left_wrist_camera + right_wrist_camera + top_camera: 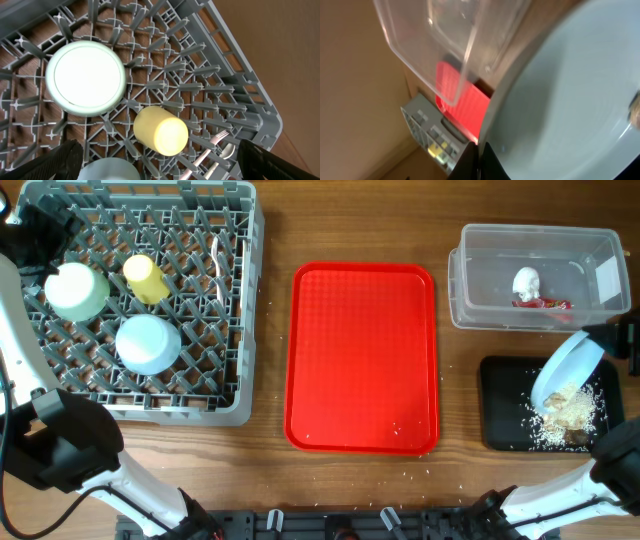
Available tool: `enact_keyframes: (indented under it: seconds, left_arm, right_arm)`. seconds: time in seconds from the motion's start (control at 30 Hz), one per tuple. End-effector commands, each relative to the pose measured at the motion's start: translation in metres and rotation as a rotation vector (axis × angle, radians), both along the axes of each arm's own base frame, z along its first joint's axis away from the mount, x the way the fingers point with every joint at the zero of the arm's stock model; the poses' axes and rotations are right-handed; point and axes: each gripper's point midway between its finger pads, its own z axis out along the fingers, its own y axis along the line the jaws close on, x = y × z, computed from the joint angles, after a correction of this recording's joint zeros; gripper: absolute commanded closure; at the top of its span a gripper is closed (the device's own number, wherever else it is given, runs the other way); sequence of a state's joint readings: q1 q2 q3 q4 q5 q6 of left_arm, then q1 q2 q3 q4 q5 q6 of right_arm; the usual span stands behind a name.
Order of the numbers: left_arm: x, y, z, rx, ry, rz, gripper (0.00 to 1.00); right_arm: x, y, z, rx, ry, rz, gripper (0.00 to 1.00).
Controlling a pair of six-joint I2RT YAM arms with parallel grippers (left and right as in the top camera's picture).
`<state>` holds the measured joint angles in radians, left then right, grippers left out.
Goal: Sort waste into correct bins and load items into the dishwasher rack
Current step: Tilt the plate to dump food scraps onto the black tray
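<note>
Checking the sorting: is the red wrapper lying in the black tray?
No, the red wrapper lies in the clear tub beside the white napkin.

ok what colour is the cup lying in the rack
Yellow. The cup shows best in the left wrist view.

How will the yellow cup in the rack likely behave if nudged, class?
The yellow cup looks small and plastic, so probably light and easily shifted. It lies tilted among the pegs of the rack, so it may roll slightly before a peg stops it. Its smooth surface might slip.
</note>
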<state>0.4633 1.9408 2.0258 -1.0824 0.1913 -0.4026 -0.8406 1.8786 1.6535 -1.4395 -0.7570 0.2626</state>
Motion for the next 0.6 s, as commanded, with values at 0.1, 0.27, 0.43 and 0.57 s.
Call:
enact_keyframes:
  seconds: [0.1,0.27,0.43,0.57]
  left_arm:
    - [-0.001,0.003,0.0,-0.001,0.0,0.012,0.0]
    - [-0.001,0.003,0.0,-0.001,0.0,0.012,0.0]
    - [-0.001,0.003,0.0,-0.001,0.0,0.011,0.0]
    - [-0.001,0.003,0.0,-0.001,0.0,0.011,0.0]
  right_arm:
    - [0.006,0.017,0.031,0.099,-0.149,0.024,0.96]
    - [0.006,0.003,0.022,0.043,-0.126,0.004,0.96]
    - [0.0,-0.003,0.016,0.045,-0.065,-0.038,0.96]
    - [-0.001,0.003,0.023,0.078,-0.108,-0.015,0.96]
